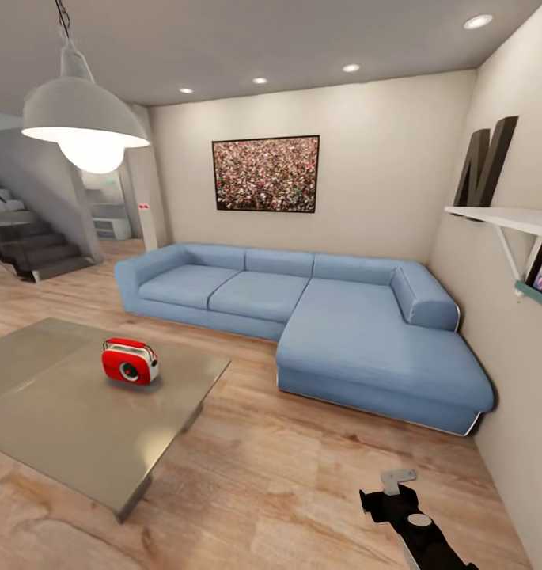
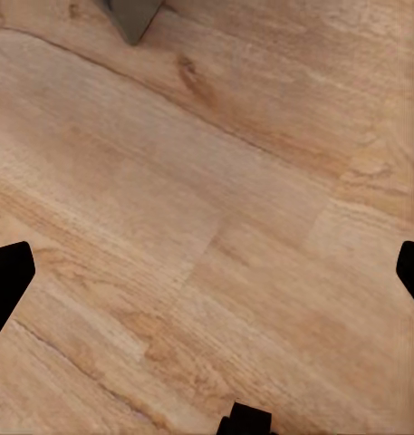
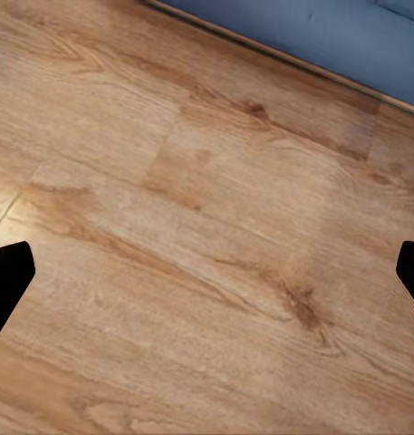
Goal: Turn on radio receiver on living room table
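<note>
here, the living room spreads before the head camera: a light plank floor (image 1: 286, 475), cream walls, and a blue sectional sofa (image 1: 342, 317) set along the far wall and right corner, beneath a framed picture (image 1: 266, 173). a white pendant lamp (image 1: 85, 119) hangs at upper left, above the desk (image 1: 57, 427), presumably to light it. the desk, low and grey with a reflective top, stands at lower left, well apart from the sofa so a walkway is left between them. the radio receiver (image 1: 130, 361) rests upright on the desk top near its far right corner, its round speaker dial facing the camera and its thin handle on top; nothing touches it. a wall shelf (image 1: 504, 218) at right carries a large dark letter. the right arm shows at the lower right, hanging low over the floor and far from the radio, a carrying posture suited to driving, by judgement. the right pincer (image 3: 207, 272) stands wide apart, its dark fingertips (image 3: 7, 276) at the frame's edges, holding nothing, with floor and the sofa's base beyond. the left pincer (image 2: 207, 272) is likewise spread wide and empty above bare floor, a dark desk leg (image 2: 132, 16) nearby. the approach to the desk seems not yet made
</note>
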